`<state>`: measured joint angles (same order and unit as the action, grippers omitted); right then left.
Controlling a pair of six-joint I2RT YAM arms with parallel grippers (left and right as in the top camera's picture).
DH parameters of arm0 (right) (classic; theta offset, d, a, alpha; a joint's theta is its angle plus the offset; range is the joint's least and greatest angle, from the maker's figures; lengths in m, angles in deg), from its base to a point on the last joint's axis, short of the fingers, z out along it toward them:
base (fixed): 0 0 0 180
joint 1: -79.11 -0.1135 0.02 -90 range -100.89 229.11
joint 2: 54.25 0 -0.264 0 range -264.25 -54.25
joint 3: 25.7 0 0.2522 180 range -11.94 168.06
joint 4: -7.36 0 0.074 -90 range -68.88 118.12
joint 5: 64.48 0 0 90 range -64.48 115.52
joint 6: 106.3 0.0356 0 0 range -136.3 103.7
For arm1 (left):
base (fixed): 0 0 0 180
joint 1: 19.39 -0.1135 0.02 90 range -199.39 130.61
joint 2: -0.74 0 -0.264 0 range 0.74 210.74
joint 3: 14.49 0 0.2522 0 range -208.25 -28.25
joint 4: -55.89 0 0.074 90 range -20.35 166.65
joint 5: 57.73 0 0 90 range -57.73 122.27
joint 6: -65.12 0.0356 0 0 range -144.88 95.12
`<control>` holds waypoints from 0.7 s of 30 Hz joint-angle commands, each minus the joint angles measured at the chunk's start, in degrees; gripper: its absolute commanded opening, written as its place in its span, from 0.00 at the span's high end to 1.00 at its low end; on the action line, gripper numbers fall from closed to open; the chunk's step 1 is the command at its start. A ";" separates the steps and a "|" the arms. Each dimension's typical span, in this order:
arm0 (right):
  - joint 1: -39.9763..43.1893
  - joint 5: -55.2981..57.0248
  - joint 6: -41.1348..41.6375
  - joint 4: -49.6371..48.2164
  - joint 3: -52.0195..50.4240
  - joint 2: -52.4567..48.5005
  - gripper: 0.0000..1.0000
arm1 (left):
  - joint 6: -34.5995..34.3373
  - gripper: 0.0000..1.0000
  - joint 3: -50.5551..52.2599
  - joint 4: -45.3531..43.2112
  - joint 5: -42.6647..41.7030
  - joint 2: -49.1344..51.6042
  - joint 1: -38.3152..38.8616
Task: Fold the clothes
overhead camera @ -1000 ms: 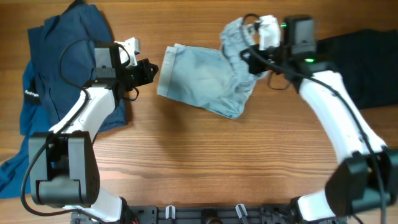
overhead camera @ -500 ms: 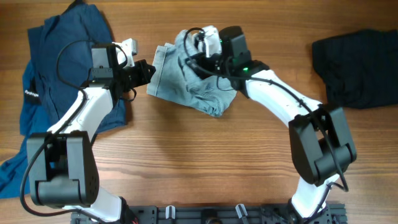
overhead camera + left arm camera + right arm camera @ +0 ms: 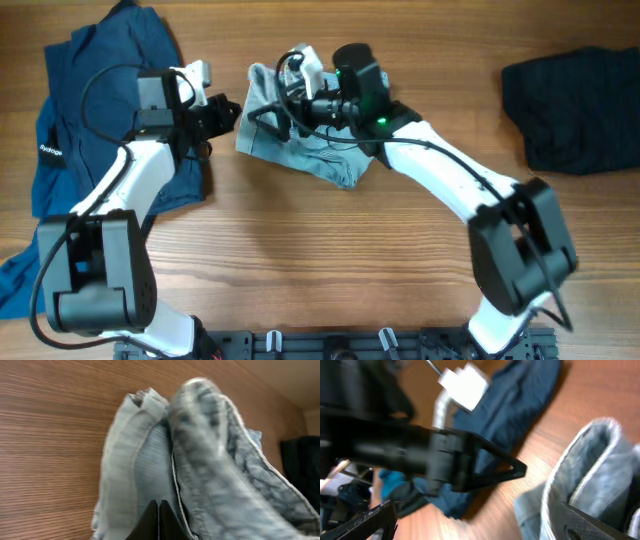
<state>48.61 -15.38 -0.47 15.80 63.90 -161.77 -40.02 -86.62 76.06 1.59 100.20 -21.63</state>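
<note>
The light blue denim shorts (image 3: 318, 152) lie bunched and doubled over at the top middle of the table. My right gripper (image 3: 275, 112) hovers over their left part with its jaws wide open and nothing between them. In the right wrist view the shorts (image 3: 592, 465) rise as a folded ridge by the right finger (image 3: 600, 525). My left gripper (image 3: 228, 114) is shut, its tips at the shorts' left edge. In the left wrist view the closed fingertips (image 3: 158, 519) hover above the cloth (image 3: 200, 445); no fabric shows between them.
Dark navy garments (image 3: 90, 120) lie piled at the left, under and behind my left arm, and show in the right wrist view (image 3: 520, 395). A black garment (image 3: 575, 105) lies at the far right. Bare wooden table (image 3: 330, 260) fills the front.
My right arm swung left with the shorts' right part, laid it over the left half, and opened its jaws. The left gripper stayed shut, shifting slightly left.
</note>
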 commanded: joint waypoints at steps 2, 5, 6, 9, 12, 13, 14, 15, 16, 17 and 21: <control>3.06 4.55 0.28 4.59 0.35 8.81 0.00 | 1.42 0.96 -0.92 -0.46 -0.90 -5.95 -3.69; 4.76 16.59 -1.33 10.86 0.35 9.92 0.00 | 1.44 0.96 -0.92 -0.76 -0.98 -10.32 -4.66; 4.87 19.58 -1.44 12.52 0.35 9.38 0.01 | 1.44 0.96 -0.92 -1.01 -0.96 -11.58 -4.66; 4.28 20.76 -0.76 13.86 0.33 6.25 0.01 | 1.42 0.96 -0.92 -1.16 -0.96 -13.51 -4.63; 2.62 20.79 1.57 11.34 0.33 1.09 0.00 | 1.42 0.96 -0.90 -0.90 -0.96 -13.53 -4.63; 2.23 20.72 2.95 10.62 0.33 -0.24 0.01 | 1.42 0.96 -0.90 -0.48 -0.96 -13.49 -4.63; 1.33 19.23 5.55 8.92 0.33 -2.97 0.01 | 1.42 0.96 -0.90 0.04 -0.96 -13.49 -4.66; 0.52 17.07 7.04 7.41 0.33 -4.76 0.02 | 1.44 0.96 -0.90 0.35 -0.74 -13.49 -4.70; -0.37 14.88 8.09 6.01 0.35 -6.29 0.04 | 1.51 0.96 -0.90 0.55 -0.66 -13.49 -4.70; -2.27 12.24 10.25 3.78 0.35 -8.50 0.05 | 3.21 0.96 -0.90 0.70 -0.26 -13.49 -4.70; -6.45 10.58 14.23 3.61 0.35 -10.25 0.11 | 3.15 0.96 -0.90 0.74 1.44 -13.49 -5.29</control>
<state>45.35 -0.04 8.80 19.29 64.14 -171.34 -38.69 -86.73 76.83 1.66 86.88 -26.22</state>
